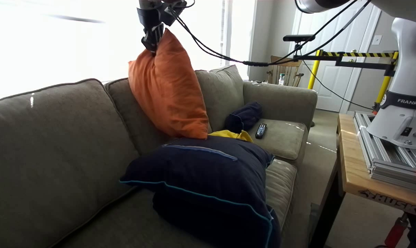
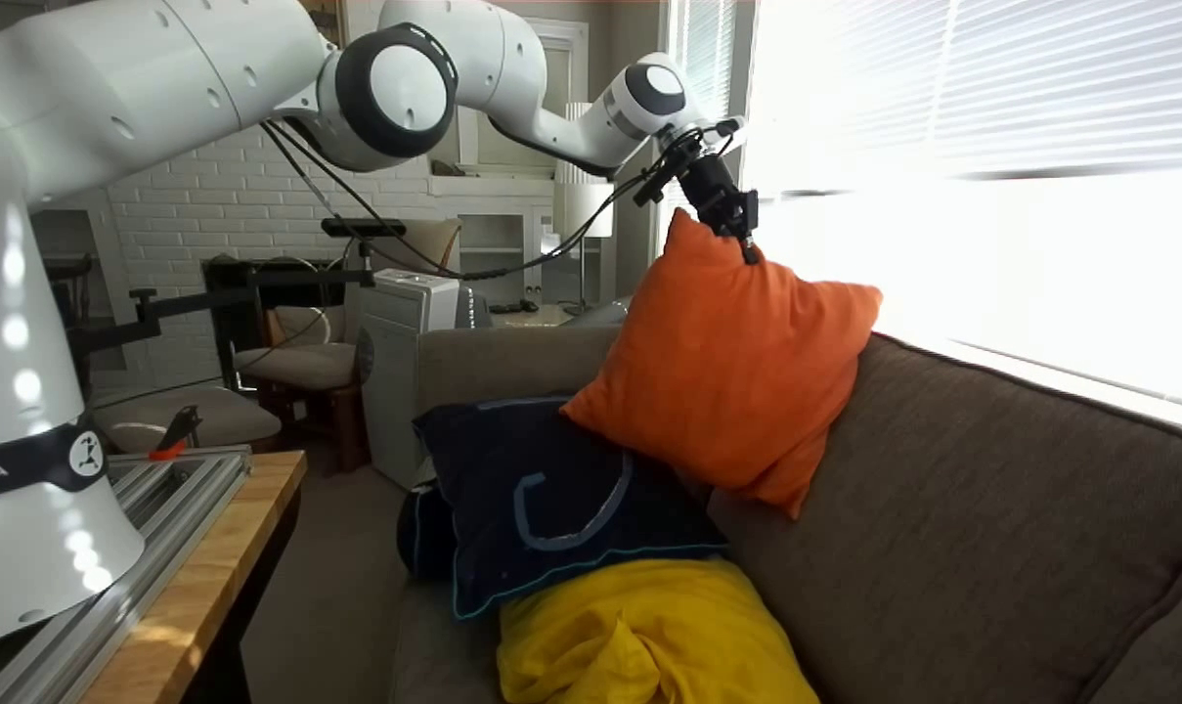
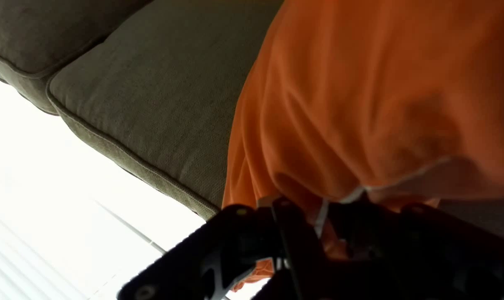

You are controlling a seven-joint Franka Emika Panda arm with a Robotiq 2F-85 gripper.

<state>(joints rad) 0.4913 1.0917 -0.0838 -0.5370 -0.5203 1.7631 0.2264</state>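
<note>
Orange cloth lies in the narrow gap between the fingers of the claw (image 3: 323, 221), which straddle the upper edge of an orange pillow (image 2: 722, 372); I cannot tell whether they squeeze it. The pillow tilts against the back of the sofa (image 1: 49, 144), one lower corner at the top of a navy pillow (image 1: 208, 172) edged in turquoise, with a yellow pillow (image 2: 639, 645) touching that. The bright window (image 2: 991, 264) lies behind the claw, above the sofa's rim. Outward, carpeted floor (image 1: 311, 165) separates the sofa's front edge from the wooden table (image 1: 355, 168) carrying the arm's base (image 1: 397, 120).
</note>
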